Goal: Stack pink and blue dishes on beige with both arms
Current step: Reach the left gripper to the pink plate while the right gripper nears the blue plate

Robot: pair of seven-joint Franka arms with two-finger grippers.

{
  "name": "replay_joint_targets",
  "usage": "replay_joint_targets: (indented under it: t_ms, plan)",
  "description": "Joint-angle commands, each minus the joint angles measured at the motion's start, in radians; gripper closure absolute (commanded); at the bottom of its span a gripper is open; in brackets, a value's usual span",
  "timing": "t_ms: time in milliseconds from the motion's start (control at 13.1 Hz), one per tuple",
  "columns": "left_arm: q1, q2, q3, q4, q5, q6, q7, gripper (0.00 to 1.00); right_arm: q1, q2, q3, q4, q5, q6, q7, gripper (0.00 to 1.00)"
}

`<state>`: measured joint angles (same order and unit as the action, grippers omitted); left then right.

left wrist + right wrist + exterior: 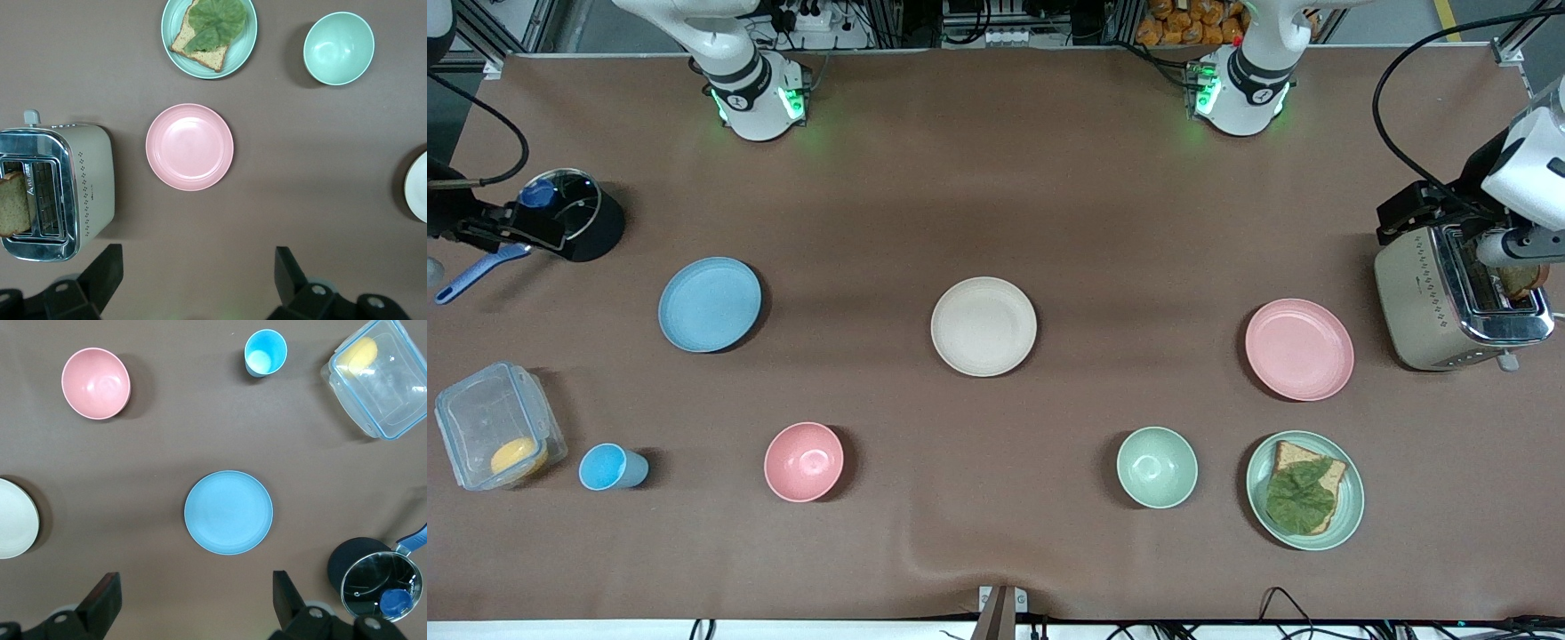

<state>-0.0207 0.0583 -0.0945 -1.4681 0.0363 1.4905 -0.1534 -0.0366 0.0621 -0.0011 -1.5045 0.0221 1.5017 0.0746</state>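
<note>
The beige plate (983,326) lies mid-table, and its edge shows in both wrist views (419,187) (15,518). Toward the right arm's end lies the blue plate (710,304) (228,512). Toward the left arm's end, beside the toaster, lies the pink plate (1299,348) (189,147). All three plates are bare and apart. My left gripper (197,261) hangs high and open over bare table close to the pink plate. My right gripper (195,584) hangs high and open over bare table close to the blue plate. Both hands show in the front view.
Nearer the front camera stand a blue cup (609,467), a pink bowl (804,461), a green bowl (1157,467) and a green plate with bread and a leaf (1352,507). A toaster (1449,298), a clear box (494,425) and a lidded black pot (583,213) sit at the table's ends.
</note>
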Motion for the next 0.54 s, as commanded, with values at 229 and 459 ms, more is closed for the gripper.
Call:
replay_joint_targets:
  t_ms: [229, 459]
  plan:
    - [0.005, -0.009, 0.002, 0.000, 0.034, -0.015, 0.025, 0.00, 0.003, -0.002, 0.003, 0.007, -0.010, -0.011, 0.011, 0.00]
    - [0.039, 0.018, 0.001, -0.020, 0.039, -0.006, 0.028, 0.00, 0.001, -0.001, 0.001, 0.007, -0.010, -0.011, 0.010, 0.00]
